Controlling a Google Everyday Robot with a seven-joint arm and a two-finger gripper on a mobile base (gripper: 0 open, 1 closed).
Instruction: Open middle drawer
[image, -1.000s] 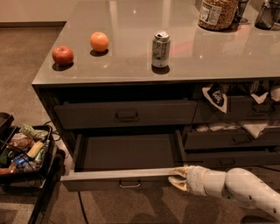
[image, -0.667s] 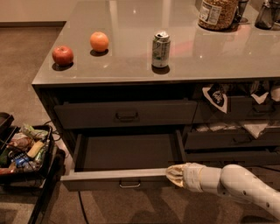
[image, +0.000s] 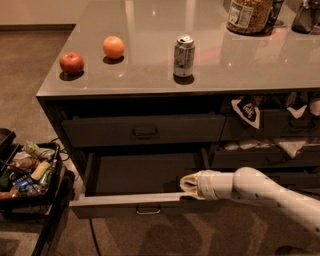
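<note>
Landmark: can (image: 184, 55), upright on the counter (image: 150, 80).
Middle drawer (image: 115, 206): directly below the can, second front down. It stands pulled well out, with its bare grey inside showing. Its handle (image: 148, 210) is below and slightly left of the can.
Top drawer (image: 145, 131): below the can, shut.
Gripper (image: 189, 184): straight below the can, over the right part of the open drawer's inside, just above and behind the front's top edge. It is shut, and it does not seem to be clamped on anything.
Arm (image: 265, 192): comes in from low on the right of the can.
Just changed: the gripper moves in past the drawer front's top edge, going level and a little left.
Meaning for task: the pull looks finished. The drawer is open and the gripper has just shut, so what remains is probably only backing the arm away.
Versus earlier frame: a second ago the gripper sat further out, on the front's top edge. The drawer front and handle are in the same place now, so the drawer has not slid further.
</note>
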